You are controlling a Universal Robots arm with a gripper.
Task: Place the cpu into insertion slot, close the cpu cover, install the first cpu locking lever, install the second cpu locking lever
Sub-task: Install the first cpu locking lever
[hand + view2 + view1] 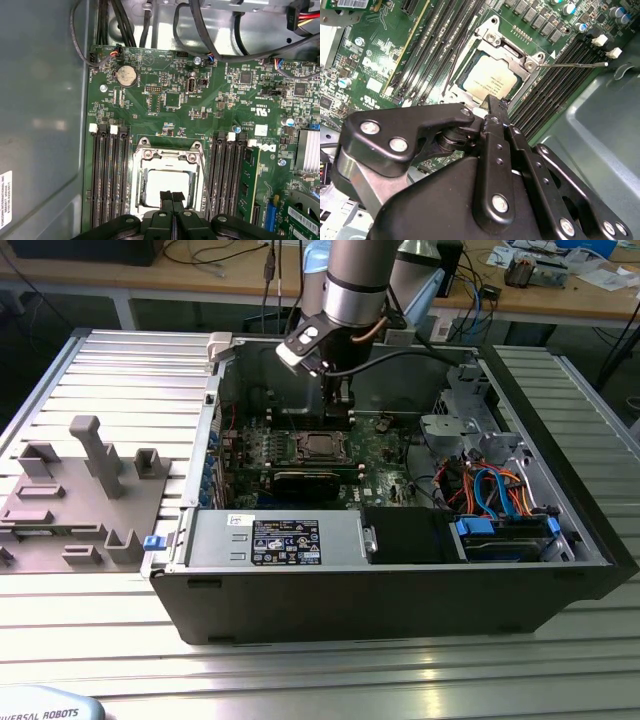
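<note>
The chip (488, 80) sits in its socket (506, 50), with the cover (487, 35) lying flat around it. The gripper (172, 197), fingers pressed together and empty, hovers at the cover's edge, likely for pushing. The second wrist view shows a thin lever (572, 64) sticking out; the exterior view shows the open computer case (400, 590).

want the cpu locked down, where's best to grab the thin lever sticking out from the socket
Take the lever near its free end, coming from above with a finger on each side. It is a thin rod reaching out from the socket corner over the memory slots, so that end probably gives most room and leverage.
</note>
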